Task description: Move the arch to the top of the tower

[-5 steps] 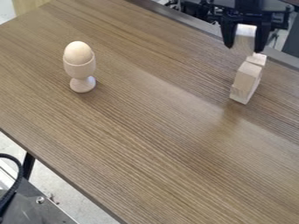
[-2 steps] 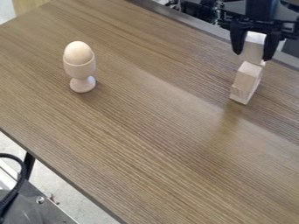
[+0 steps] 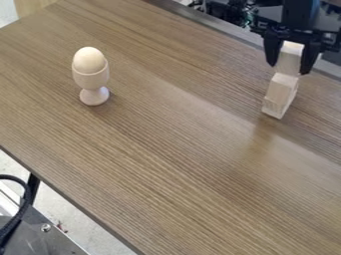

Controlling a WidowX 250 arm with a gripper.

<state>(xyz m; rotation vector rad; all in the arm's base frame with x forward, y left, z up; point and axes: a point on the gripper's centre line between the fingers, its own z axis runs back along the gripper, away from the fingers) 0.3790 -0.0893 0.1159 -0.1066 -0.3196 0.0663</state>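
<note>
At the upper right, my gripper is shut on a pale wooden block, presumably the arch, seen nearly end-on, so its curve cannot be made out. Directly below it in view stands the tower of light wooden blocks, near the table's far right edge. The held block's lower end overlaps the tower's top in view; whether the two touch, I cannot tell. The back part of the tower is hidden behind the held block and the fingers.
A wooden egg sits in a wooden egg cup on the left part of the brown table. Dark equipment lies beyond the table's far edge, and a metal frame with a black cable stands at the lower left.
My gripper has come down and slightly toward the camera with the block in it, from above and behind the tower to right over it. The tower and egg cup have stayed put.
</note>
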